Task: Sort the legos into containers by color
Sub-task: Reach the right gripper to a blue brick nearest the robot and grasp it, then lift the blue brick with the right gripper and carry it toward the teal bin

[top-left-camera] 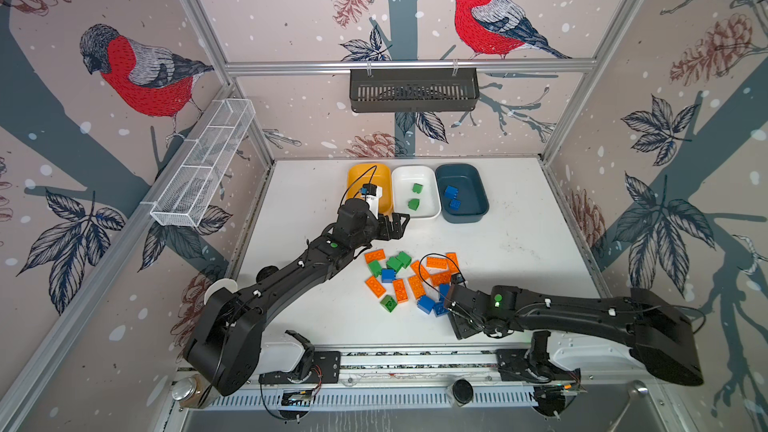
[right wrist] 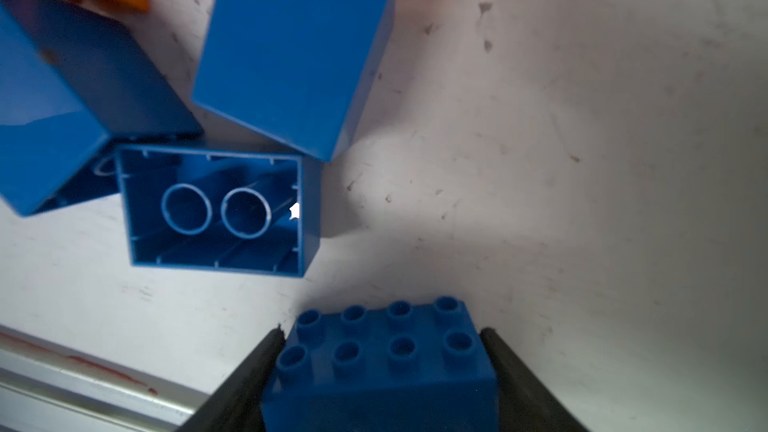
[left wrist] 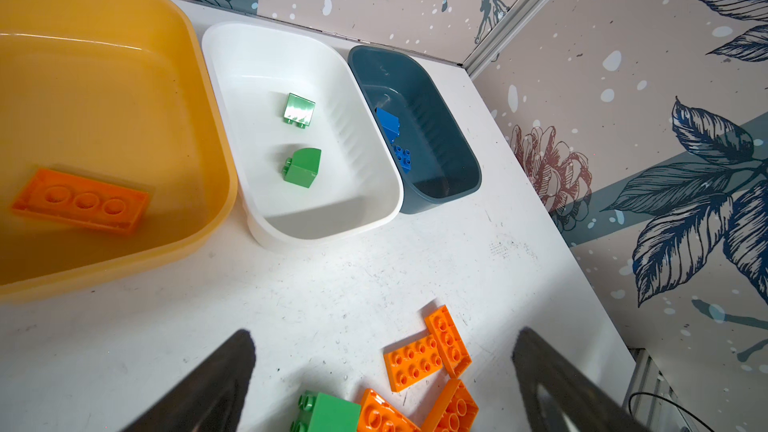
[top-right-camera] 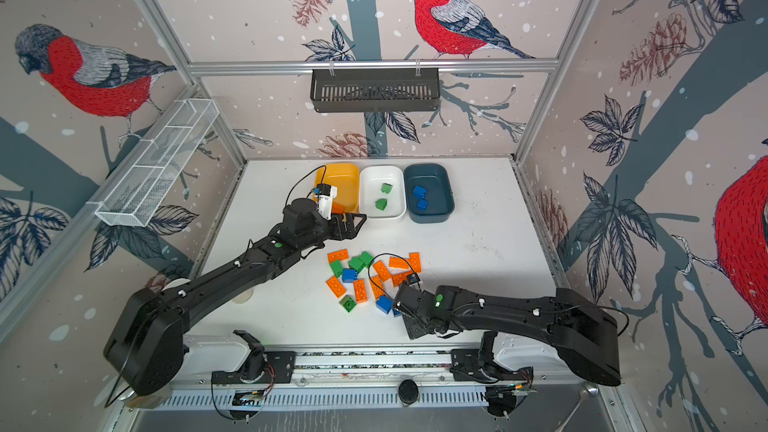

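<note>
A loose pile of orange, green and blue legos (top-left-camera: 399,280) lies mid-table. At the back stand the yellow-orange tub (top-left-camera: 357,172) with one orange brick (left wrist: 81,201), the white tub (top-left-camera: 432,209) with two green bricks (left wrist: 299,168), and the teal tub (top-left-camera: 478,201) with two blue bricks (top-left-camera: 451,192). My left gripper (left wrist: 382,338) hovers open and empty between the pile and the tubs' front rims. My right gripper (right wrist: 382,334) is down at the pile's near right edge, both fingers pressed against the ends of a blue lego (right wrist: 382,367). Three more blue bricks (right wrist: 291,47) lie just beyond it.
A white wire mesh tray (top-left-camera: 203,164) hangs on the left wall. A black slotted basket (top-left-camera: 413,89) hangs on the back rail. The metal front rail (top-left-camera: 415,357) runs close behind the right gripper. Bare white tabletop (top-left-camera: 519,251) spreads to the right of the pile.
</note>
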`<action>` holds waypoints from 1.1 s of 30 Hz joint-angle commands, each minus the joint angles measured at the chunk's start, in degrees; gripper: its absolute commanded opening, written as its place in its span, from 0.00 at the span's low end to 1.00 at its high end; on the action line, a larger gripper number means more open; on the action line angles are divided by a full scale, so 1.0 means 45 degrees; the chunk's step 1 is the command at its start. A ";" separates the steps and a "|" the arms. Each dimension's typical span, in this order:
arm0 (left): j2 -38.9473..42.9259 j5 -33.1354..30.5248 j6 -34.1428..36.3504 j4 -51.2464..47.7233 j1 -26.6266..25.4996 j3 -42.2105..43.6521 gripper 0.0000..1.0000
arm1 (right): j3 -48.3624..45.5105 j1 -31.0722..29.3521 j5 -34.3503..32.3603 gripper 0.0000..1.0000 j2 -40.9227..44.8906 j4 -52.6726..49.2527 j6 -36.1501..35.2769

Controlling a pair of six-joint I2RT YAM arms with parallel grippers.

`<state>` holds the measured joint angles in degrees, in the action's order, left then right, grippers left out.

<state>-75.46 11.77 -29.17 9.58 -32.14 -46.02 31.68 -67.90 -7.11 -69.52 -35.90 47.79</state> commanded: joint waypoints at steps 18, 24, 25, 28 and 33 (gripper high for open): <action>-0.0241 -0.0652 0.0028 -0.0867 0.0004 -0.0175 0.97 | 0.2328 0.1395 -0.0812 0.49 -0.2968 0.2447 -0.2737; -0.0262 -0.1344 0.0038 -0.1683 -0.0004 -0.0299 0.97 | 0.3224 0.2643 -0.1038 0.49 -0.3786 0.3103 -0.3578; -0.0281 -0.1463 0.0003 -0.1730 -0.0003 -0.0305 0.97 | 0.3415 0.2822 -0.1093 0.48 -0.3902 0.3152 -0.3734; -0.0320 -0.1815 -0.0136 -0.1770 0.0032 -0.0378 0.97 | 0.3863 0.3265 -0.1027 0.49 -0.3986 0.3253 -0.4282; -0.0304 -0.2201 -0.0117 -0.2045 0.0139 -0.0514 0.97 | 0.4083 0.3951 -0.0763 0.49 -0.3611 0.3106 -0.5205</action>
<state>-76.95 4.01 -29.74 1.39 -31.83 -47.64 49.56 -51.18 -10.48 -86.72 -22.09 28.03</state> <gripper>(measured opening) 0.972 0.654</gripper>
